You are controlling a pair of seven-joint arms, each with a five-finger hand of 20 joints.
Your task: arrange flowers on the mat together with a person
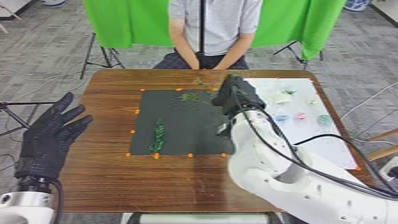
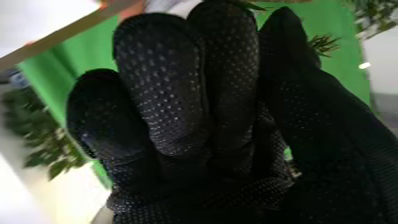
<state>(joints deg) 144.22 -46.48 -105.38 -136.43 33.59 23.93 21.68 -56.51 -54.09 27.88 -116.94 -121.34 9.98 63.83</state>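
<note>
Pinching a leafy sprig (image 1: 189, 96) near one o'clock over the mat (image 1: 182, 125), the right hand (image 1: 236, 95) is risking a crooked drop through snagging at release.

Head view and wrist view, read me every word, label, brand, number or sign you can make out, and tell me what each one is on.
None: I can read no text in either view.
Dark mat, white board, brown table: no readable print.
Right arm: any marking is too small to read.
</note>
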